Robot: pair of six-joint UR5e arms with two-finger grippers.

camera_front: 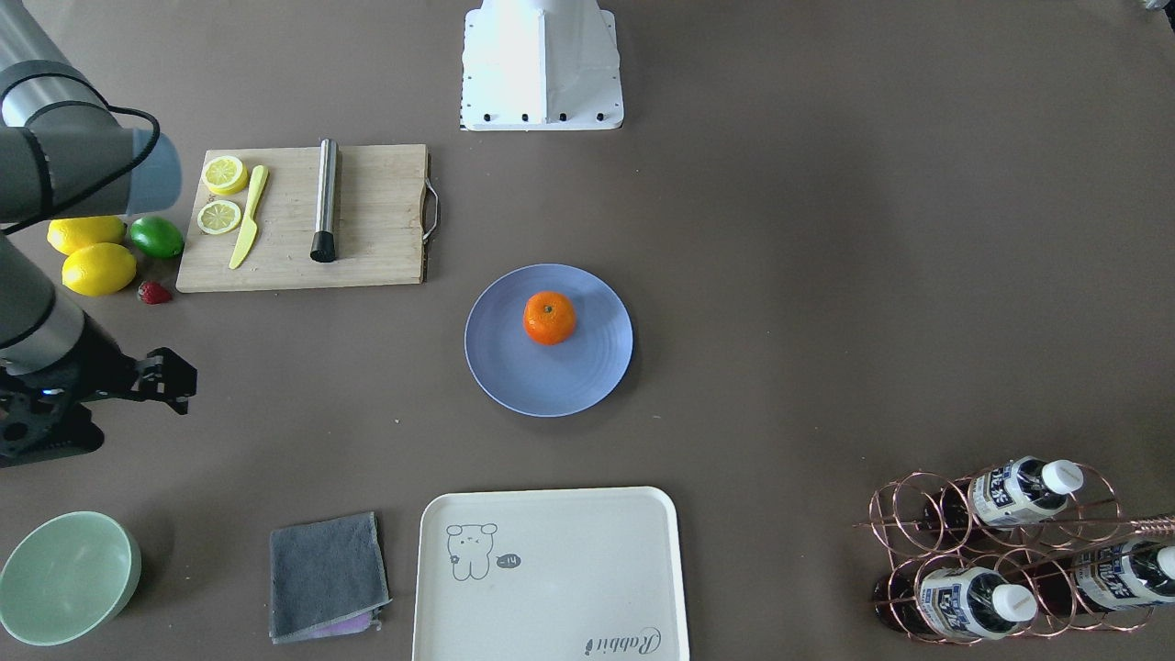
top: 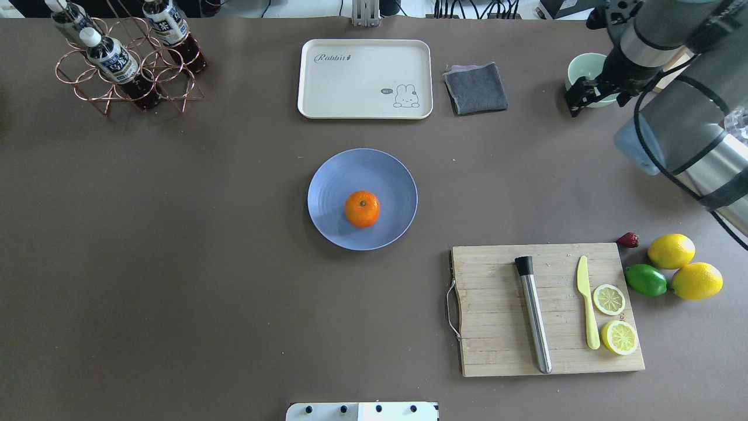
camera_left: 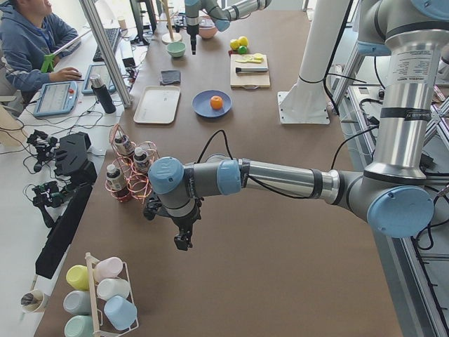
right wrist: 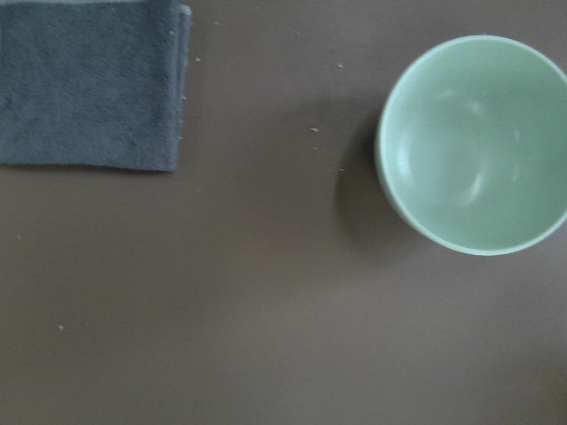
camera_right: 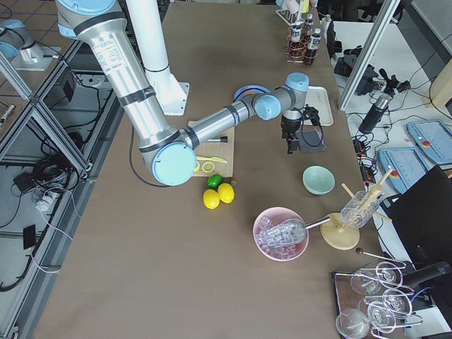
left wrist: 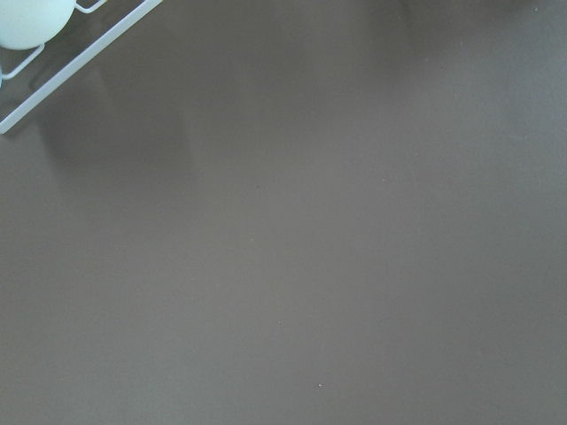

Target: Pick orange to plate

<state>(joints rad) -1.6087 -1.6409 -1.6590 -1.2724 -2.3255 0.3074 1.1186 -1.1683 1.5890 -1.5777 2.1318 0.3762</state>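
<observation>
The orange (camera_front: pixel 549 318) sits on the periwinkle-blue plate (camera_front: pixel 542 386) at the table's middle, slightly off centre, with nothing touching it; it also shows in the overhead view as the orange (top: pixel 362 209) on the plate (top: pixel 350 169). My right gripper (camera_front: pixel 188 386) hovers far from the plate, near the pale green bowl (top: pixel 587 67), its fingers apart and empty. My left gripper (camera_left: pixel 182 244) hangs over bare table at the other end, next to the bottle rack; whether it is open or shut I cannot tell.
A wooden cutting board (top: pixel 497 327) carries a metal rod, a yellow knife and lemon slices. Two lemons (top: pixel 672 250), a lime (top: pixel 646 279) and a strawberry lie beside it. A cream tray (top: pixel 365 79), a grey cloth (top: pixel 475 88) and a copper bottle rack (top: pixel 123 64) line the far edge.
</observation>
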